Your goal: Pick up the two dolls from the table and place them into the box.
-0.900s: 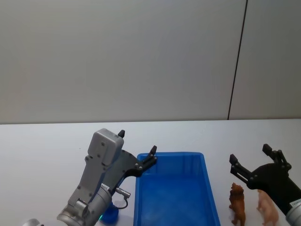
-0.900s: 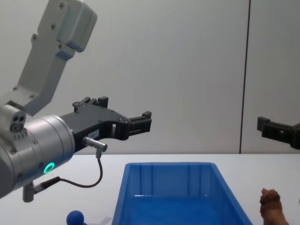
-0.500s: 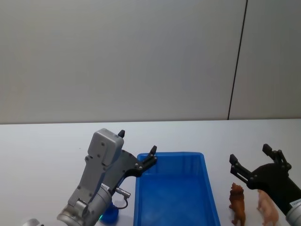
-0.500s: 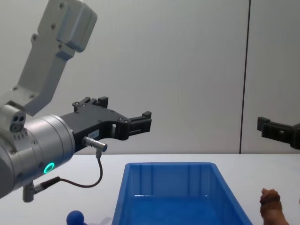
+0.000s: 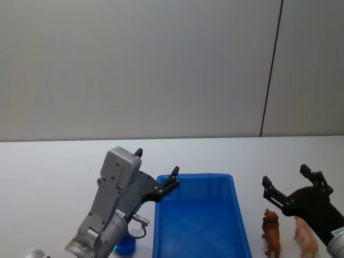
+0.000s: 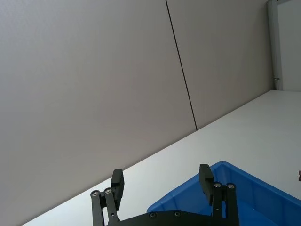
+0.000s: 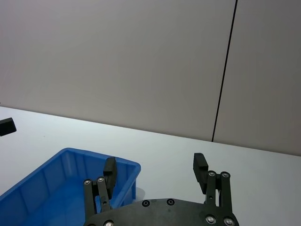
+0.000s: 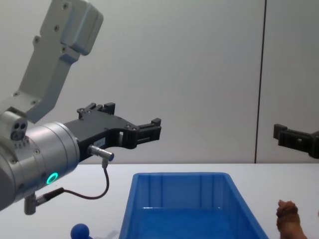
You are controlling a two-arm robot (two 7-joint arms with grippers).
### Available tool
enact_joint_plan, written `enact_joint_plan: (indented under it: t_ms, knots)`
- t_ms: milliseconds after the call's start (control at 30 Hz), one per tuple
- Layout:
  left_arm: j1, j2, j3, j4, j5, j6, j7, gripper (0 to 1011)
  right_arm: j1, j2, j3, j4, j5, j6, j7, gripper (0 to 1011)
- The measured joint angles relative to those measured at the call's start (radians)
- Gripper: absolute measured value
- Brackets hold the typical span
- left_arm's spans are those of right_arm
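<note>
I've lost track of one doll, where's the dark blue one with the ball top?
The dark-blue doll stands on the table on the robot's left, just left of the blue box, low in the chest view under the left arm.

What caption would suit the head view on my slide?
Left gripper and right gripper, both open, flank the blue bin; the brown doll stands right of it.

One box (image 5: 196, 176), brown animal (image 5: 271, 234), pale animal (image 5: 305, 239), blue doll (image 8: 79, 231); two tools (image 5: 157, 161) (image 5: 285, 174).
</note>
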Motion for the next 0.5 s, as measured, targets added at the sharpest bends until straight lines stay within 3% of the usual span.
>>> enact_joint_plan:
  t_ms: [500]
  knots:
    - [0.000, 0.000, 0.000, 0.000, 0.000, 0.000, 0.000, 1008, 0.000, 0.000, 0.000, 0.000, 0.000, 0.000, 0.000, 1001]
